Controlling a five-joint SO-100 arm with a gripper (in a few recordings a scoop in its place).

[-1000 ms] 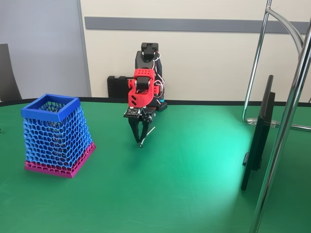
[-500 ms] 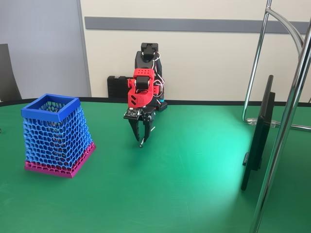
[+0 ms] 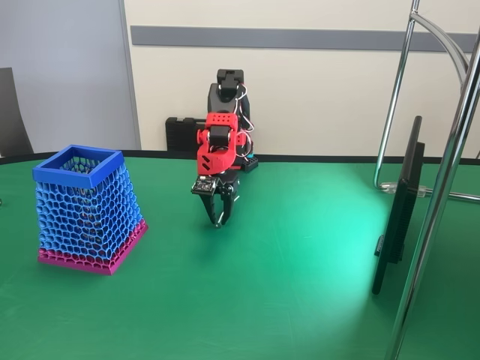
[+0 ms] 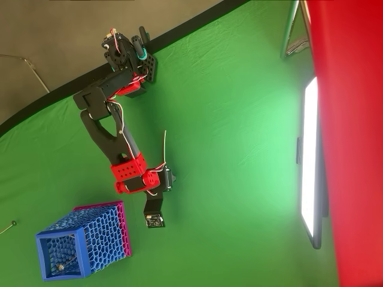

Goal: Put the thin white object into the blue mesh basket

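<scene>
In the fixed view the gripper [image 3: 218, 217] pointed down, its tips just above the green table [image 3: 300, 285], and the black fingers [image 3: 212, 206] stood close together, almost closed. If they pinched the thin white object, I could not tell. The blue mesh basket [image 3: 86, 206] stood well apart on the left, upright.

Arm [image 3: 223, 112] – black links, red printed wrist housing with round holes, white and red cables looping along joints; black gripper [image 3: 218, 214] fingers, small circuit board beside wrist.
</scene>
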